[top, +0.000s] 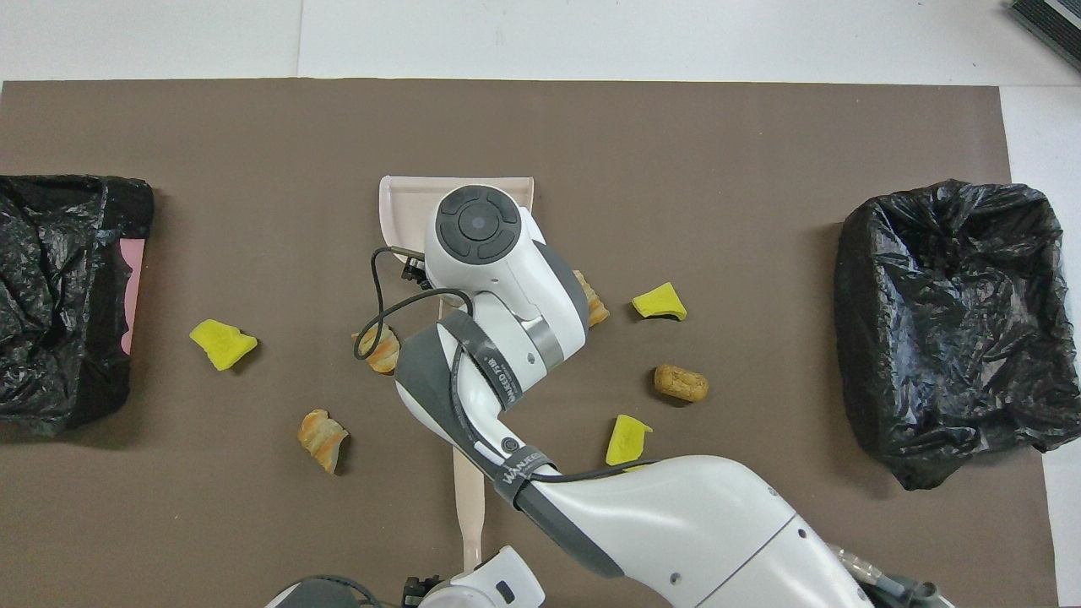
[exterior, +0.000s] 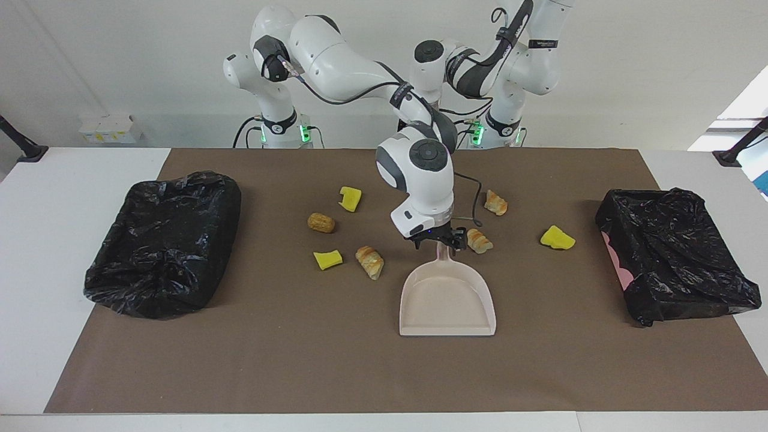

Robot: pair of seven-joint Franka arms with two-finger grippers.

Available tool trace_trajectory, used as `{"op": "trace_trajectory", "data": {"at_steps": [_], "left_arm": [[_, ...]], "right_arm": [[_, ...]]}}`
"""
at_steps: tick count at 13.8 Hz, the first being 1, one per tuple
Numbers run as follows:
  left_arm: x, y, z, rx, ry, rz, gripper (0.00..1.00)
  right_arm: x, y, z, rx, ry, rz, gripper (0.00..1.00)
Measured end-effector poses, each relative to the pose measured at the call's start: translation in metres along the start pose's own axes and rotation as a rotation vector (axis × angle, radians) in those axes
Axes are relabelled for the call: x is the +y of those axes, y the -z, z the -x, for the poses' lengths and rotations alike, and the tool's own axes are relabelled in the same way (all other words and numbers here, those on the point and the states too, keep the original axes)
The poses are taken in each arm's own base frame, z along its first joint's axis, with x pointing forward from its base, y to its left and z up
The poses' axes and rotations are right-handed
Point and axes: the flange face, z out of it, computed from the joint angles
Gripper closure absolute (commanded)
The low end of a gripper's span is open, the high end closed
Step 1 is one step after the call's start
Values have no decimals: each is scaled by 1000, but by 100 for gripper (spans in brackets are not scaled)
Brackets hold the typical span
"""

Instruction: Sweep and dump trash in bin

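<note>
From across the table, the right gripper (exterior: pixel 443 240) hangs spread over the dustpan (exterior: pixel 447 303) handle, grasping nothing, while from above light, crumbly, soft trash (top: pixel 681 382) lies scattered around it, best swept.

Overhead: right arm (top: pixel 498 338) comes in from the bottom and lies across the brown mat (top: pixel 253 523), its wrist covering much of the beige dustpan (top: pixel 397 203). Gripper itself hidden under the wrist. Brush handle (top: pixel 469 515) partly visible below the arm. Trash scattered: yellow chunks (top: pixel 223 344) (top: pixel 660 301) (top: pixel 627 440), croissant pieces (top: pixel 322 435) (top: pixel 380 350), one brown roll (top: pixel 681 382). Black-lined bins at both ends (top: pixel 946 321) (top: pixel 51 287).
</note>
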Motion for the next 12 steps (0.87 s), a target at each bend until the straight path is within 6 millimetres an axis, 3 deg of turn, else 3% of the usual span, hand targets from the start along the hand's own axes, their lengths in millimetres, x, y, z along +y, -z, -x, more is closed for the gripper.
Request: {"op": "trace_trajectory", "data": {"at_steps": [3, 4, 5, 8, 12], "left_arm": [[0, -1, 0, -3, -5, 1, 33], [-1, -2, 0, -6, -6, -2, 43], [-1, -5, 0, -11, -6, -5, 61], [-1, -10, -1, -21, -4, -13, 96], [-3, -9, -3, -40, 6, -23, 100]], "right_arm": [[-5, -8, 9, -1, 19, 20, 23], [-4, -9, 9, -5, 20, 30, 27], [-3, -8, 10, -12, 20, 41, 32], [-1, -8, 12, -30, 21, 65, 34], [-2, -6, 12, -31, 22, 66, 56]]}}
